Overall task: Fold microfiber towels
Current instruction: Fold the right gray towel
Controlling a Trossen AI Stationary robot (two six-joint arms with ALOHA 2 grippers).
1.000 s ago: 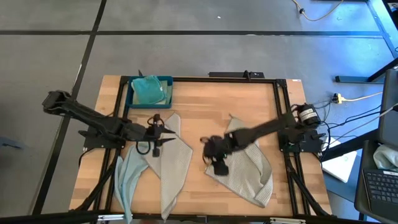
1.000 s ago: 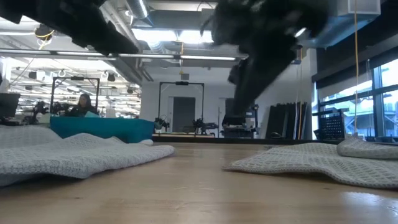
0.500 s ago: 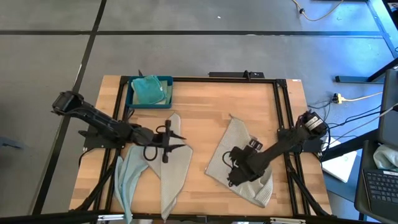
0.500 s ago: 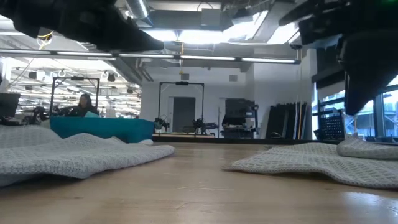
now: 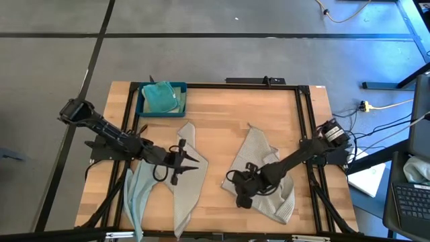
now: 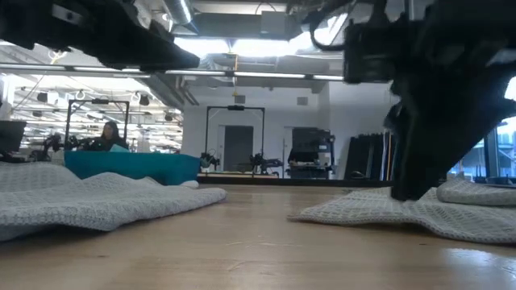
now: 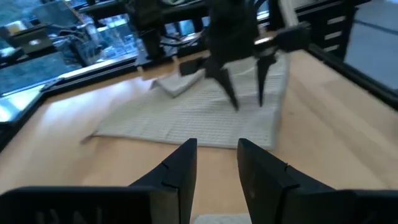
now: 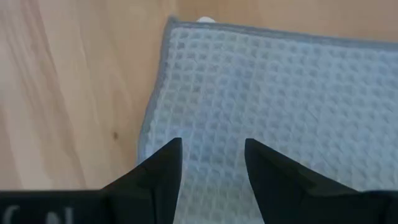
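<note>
A light grey towel (image 5: 265, 171) lies spread on the table's right half, one part folded up at its right side. My right gripper (image 5: 240, 197) is open, pointing down over this towel's near left corner (image 8: 177, 37), and it shows low over the towel in the low view (image 6: 403, 189). My left gripper (image 5: 193, 163) is open and level over a second light grey towel (image 5: 185, 181), which lies flat beside a pale blue one (image 5: 134, 195). A teal towel (image 5: 160, 98) lies in the tray. My right gripper's fingers (image 8: 163, 171) stand close over the grey towel, a little in from its corner, coming from above. I cannot tell whether they touch the cloth.
The dark blue tray (image 5: 142, 107) stands at the far left of the table. Bare wood (image 5: 222, 114) lies between the two towel groups and along the far edge. A black frame (image 5: 306, 121) runs around the table. A person sits in the room far behind (image 6: 107, 135).
My right gripper has gone from the table's middle toward the near edge and down, ending low over the right towel's near left corner. My left gripper has gone a little toward the table's right and near edges over the left grey towel. The towels have stayed put.
</note>
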